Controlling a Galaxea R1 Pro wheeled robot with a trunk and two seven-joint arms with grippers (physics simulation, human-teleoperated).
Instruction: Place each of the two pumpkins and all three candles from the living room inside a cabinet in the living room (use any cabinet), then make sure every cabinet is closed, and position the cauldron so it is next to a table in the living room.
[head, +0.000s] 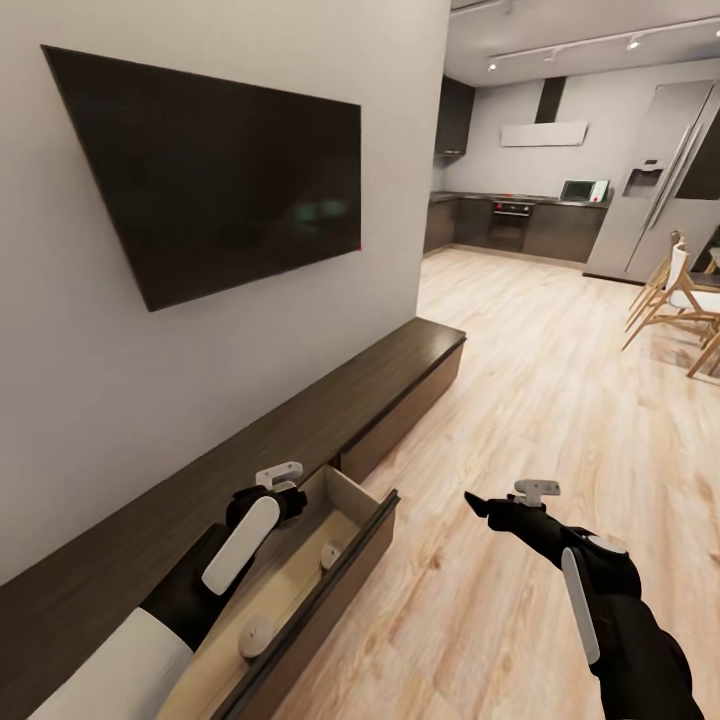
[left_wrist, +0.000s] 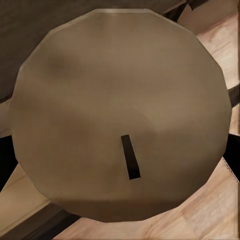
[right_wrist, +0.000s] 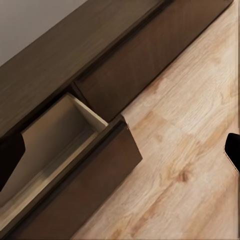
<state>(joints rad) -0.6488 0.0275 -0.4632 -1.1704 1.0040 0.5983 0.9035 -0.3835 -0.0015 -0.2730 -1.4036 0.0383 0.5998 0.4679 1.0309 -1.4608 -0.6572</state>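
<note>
While the left hand grips a candle over the open drawer, the right hand hovers spread.

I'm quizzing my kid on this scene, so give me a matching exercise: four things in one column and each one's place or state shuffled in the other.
1 television
2 drawer
3 right gripper
4 held candle

A pulled open
B above the wooden floor, jaws open
C mounted on the wall
D between the left jaws

Pairs: 1-C, 2-A, 3-B, 4-D
</note>
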